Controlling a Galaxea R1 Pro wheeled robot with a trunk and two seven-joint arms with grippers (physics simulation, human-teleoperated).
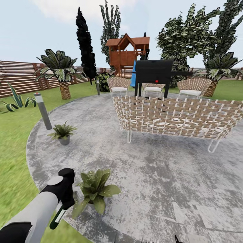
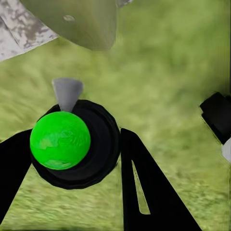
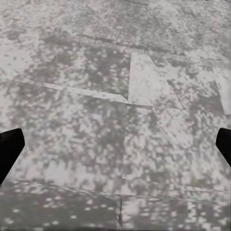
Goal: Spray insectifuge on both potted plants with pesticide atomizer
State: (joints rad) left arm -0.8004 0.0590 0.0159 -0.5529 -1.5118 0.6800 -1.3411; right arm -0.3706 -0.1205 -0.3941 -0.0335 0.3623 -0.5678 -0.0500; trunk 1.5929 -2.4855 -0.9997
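The pesticide atomizer (image 1: 56,218) is a dark green bottle hanging below my left gripper (image 1: 66,199), which is shut on it at the patio's near-left edge. In the left wrist view the atomizer (image 2: 91,159) appears end-on as a dark round body with a bright green cap and a grey nozzle, pinched between black fingers (image 2: 144,192). The near potted plant (image 1: 95,190) stands just right of that gripper; one of its leaves (image 2: 86,21) lies ahead of the nozzle. The far potted plant (image 1: 63,132) sits further back on the patio. My right gripper (image 3: 115,147) is open over bare stone.
A grey bollard lamp (image 1: 44,111) stands by the far plant. A wicker sofa (image 1: 177,116), a black grill (image 1: 153,72) and wicker chairs occupy the patio's back half. Lawn (image 1: 13,162) lies left of the patio (image 1: 152,175), with the slat fence (image 1: 17,77) behind.
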